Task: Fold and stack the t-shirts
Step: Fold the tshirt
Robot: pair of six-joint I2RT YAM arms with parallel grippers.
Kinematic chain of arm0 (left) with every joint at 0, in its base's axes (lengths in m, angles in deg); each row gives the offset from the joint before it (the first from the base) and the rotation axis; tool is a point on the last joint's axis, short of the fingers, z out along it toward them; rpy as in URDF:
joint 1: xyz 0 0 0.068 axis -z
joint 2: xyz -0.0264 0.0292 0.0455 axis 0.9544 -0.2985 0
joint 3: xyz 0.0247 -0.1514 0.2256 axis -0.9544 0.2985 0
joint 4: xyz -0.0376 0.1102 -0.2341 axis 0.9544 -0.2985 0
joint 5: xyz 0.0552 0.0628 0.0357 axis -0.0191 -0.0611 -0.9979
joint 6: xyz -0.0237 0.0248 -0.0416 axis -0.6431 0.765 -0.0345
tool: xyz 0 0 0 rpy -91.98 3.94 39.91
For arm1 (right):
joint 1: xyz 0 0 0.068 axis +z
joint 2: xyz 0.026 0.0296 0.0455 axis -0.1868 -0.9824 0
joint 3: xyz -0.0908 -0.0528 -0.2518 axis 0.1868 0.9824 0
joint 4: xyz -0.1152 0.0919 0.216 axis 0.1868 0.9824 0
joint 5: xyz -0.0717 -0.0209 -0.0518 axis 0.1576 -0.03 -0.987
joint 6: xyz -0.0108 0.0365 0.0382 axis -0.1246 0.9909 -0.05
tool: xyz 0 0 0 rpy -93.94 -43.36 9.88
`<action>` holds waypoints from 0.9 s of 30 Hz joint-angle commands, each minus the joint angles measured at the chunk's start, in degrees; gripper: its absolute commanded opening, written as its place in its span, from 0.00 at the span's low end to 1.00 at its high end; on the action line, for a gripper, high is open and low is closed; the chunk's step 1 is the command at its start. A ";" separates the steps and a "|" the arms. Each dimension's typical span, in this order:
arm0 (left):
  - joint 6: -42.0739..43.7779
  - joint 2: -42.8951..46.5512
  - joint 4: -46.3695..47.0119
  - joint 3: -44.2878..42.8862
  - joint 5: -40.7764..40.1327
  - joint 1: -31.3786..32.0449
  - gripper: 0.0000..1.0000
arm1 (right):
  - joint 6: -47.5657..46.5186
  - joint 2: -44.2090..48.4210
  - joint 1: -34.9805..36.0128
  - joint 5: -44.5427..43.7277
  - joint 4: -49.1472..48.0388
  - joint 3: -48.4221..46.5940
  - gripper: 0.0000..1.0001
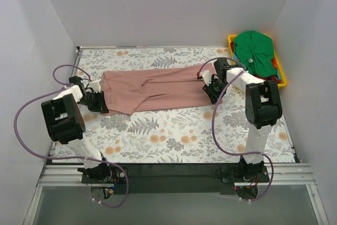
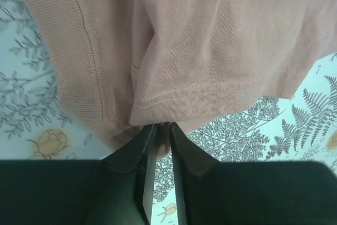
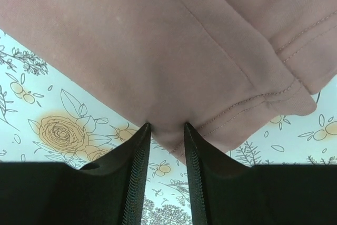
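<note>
Shirt in hand: the pink shirt [image 1: 152, 90] lies long and flat across the middle of the table cover [image 1: 158, 135]. It reaches from one arm to the other, and long folds run along it.
Left side: the left pincer [image 1: 102, 104] sits low at the left end of the pink shirt. From its own camera, its two black fingers [image 2: 131, 154] are nearly closed, with just a thin slit between them. The stitched edge of the pink shirt is nipped right at their tips.
Right side: the right pincer [image 1: 209, 93] sits low at the right end of the pink shirt. Its fingers [image 3: 138, 151] are a little way apart, and the pink cloth lies loose between the tips. A stitched hem runs just beside them.
Far corner: the green shirt [image 1: 254, 48] is bunched in a heap inside the yellow bin [image 1: 283, 75], at the back right of the table. It is well apart from the pink shirt.
Red bit: some red cloth [image 1: 274, 77] peeks out at the near edge of the bin, next to the green shirt. It is too small to tell more.
Table: the table cover is pale, with grey ferns and orange flowers, and it shows under both pincers.
</note>
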 commanded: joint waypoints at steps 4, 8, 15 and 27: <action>3.45 6.67 -1.23 8.67 -2.47 -1.16 0.14 | -2.14 3.47 -0.46 -3.84 -0.36 11.89 0.37; 3.98 10.36 -3.95 9.38 -0.45 -1.78 0.21 | -3.28 7.60 -1.08 -5.42 -0.10 14.37 0.37; 3.90 16.69 -9.32 1.74 7.72 -2.93 0.48 | 5.40 14.81 1.71 9.85 2.19 0.50 0.54; -4.10 11.69 -9.24 2.52 10.10 -2.93 0.48 | 44.92 10.08 23.34 25.78 -29.69 4.52 0.53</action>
